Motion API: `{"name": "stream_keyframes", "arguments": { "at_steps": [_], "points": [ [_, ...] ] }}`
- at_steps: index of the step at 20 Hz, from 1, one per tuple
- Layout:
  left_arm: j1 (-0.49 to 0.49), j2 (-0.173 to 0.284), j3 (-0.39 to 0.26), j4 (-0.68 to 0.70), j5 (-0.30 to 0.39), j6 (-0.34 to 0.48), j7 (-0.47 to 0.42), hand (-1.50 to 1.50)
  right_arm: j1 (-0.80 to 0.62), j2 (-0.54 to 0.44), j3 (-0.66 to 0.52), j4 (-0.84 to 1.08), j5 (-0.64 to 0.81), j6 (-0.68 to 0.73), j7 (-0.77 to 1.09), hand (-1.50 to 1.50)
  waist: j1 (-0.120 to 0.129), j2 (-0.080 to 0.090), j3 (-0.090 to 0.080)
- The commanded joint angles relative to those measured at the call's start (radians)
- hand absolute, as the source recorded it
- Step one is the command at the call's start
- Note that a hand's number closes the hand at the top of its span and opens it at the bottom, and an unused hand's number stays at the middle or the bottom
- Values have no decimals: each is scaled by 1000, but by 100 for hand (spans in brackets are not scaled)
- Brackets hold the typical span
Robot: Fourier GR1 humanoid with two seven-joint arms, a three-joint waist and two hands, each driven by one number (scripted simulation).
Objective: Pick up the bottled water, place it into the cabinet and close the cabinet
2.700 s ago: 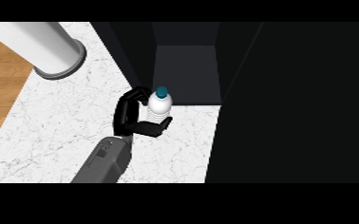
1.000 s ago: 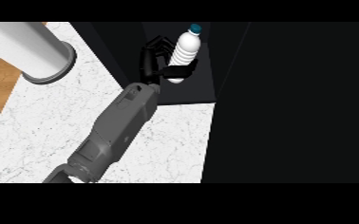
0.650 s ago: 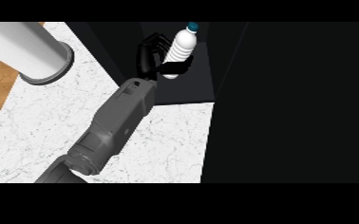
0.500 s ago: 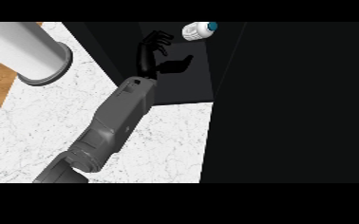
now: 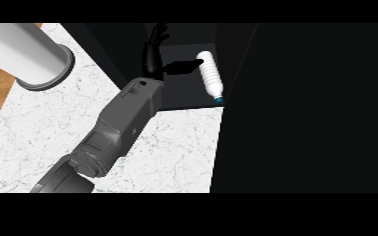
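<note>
Spreading from the lower left, a white marble counter (image 5: 170, 150) is met by a dark open cabinet (image 5: 188, 95). Inside it, the bottled water (image 5: 210, 76) is seen lying flat, at three o'clock from the left hand (image 5: 153, 55), whose fingers are extended.

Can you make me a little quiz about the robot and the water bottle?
1. True or false: the bottled water stands upright in the cabinet.
2. The left hand is: A) curled round the bottle, B) open with fingers straight, C) out of sight.
3. Fill in: the bottle's blue cap points toward the ____ of the cabinet, nearer the marble counter.

Key: 1 false, it lies on its side. 2 B. 3 front.
</note>
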Motion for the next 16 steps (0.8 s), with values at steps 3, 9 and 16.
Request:
{"name": "stream_keyframes", "arguments": {
  "at_steps": [3, 9, 16],
  "points": [
    [-42, -3, 44, 24, 20, -42, -9, -150, 14, -6, -15, -91, -48, 7, 57, -150, -5, 0, 0],
    [-62, -3, 18, 49, -20, -60, -31, -150, 28, 6, 12, -65, -28, 17, 32, -150, -15, 2, 0],
    [-57, -3, 49, -41, 18, -312, -40, -150, 23, 9, -33, -94, -44, 17, 59, -150, 9, -11, 0]
  ]
}}
